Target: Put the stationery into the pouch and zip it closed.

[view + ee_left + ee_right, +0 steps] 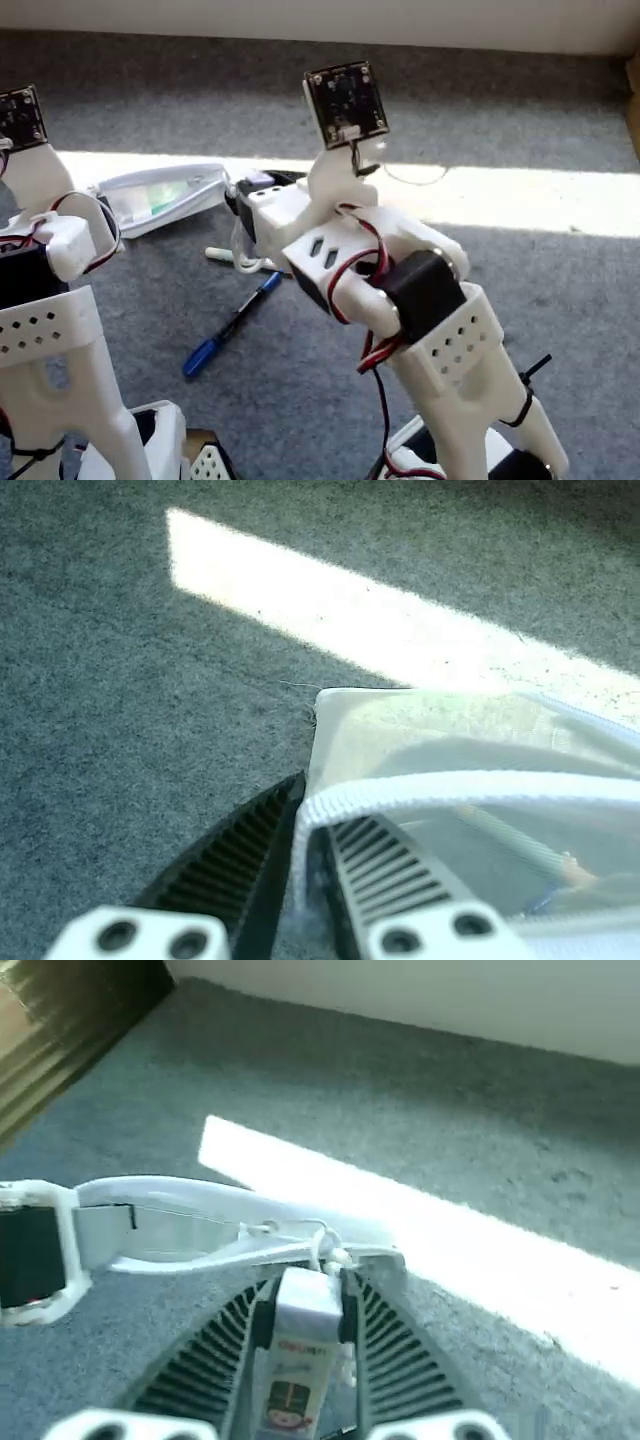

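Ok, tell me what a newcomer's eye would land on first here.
The right pincer clamps a small white labelled stick right beside the clear plastic pouch, whose white zip edge the left pincer grips. A blue pen lies loose on the grey carpeted surface between the arms.

Figure: You saw a sunlit scene. One hard strip of sunlight point(520, 200) crossed the carpet point(300, 400) and burned out to white glare; carpet on both sides lay in soft, even shade.
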Motion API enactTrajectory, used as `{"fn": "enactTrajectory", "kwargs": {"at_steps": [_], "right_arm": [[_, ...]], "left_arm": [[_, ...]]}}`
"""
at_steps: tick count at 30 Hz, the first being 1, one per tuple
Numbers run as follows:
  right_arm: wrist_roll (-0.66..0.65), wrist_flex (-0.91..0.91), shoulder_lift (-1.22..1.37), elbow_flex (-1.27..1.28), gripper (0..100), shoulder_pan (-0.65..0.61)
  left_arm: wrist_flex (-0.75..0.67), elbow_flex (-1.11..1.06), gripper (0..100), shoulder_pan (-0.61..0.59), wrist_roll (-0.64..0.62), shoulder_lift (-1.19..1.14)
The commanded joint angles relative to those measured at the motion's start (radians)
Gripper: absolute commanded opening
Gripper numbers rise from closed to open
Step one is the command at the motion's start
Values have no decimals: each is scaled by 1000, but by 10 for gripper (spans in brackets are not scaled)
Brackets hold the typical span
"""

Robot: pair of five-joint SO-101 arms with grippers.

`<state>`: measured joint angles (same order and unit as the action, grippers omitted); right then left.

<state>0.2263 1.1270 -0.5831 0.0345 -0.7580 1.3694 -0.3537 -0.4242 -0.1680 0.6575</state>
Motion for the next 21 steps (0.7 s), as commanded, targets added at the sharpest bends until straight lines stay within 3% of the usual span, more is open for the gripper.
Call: {"fn": "enactTrajectory", "kwargs": {"at_steps": [1, 11, 21], "right_arm": [[-54, -137, -74, -59, 4, -53], [-100, -392, -88, -39, 4, -107], [-103, -914, -99, 291, 4, -107]], "left_arm": [[-2, 1, 6, 16, -6, -1], [-2, 1, 6, 16, -5, -1], [-2, 1, 6, 16, -5, -1]]}}
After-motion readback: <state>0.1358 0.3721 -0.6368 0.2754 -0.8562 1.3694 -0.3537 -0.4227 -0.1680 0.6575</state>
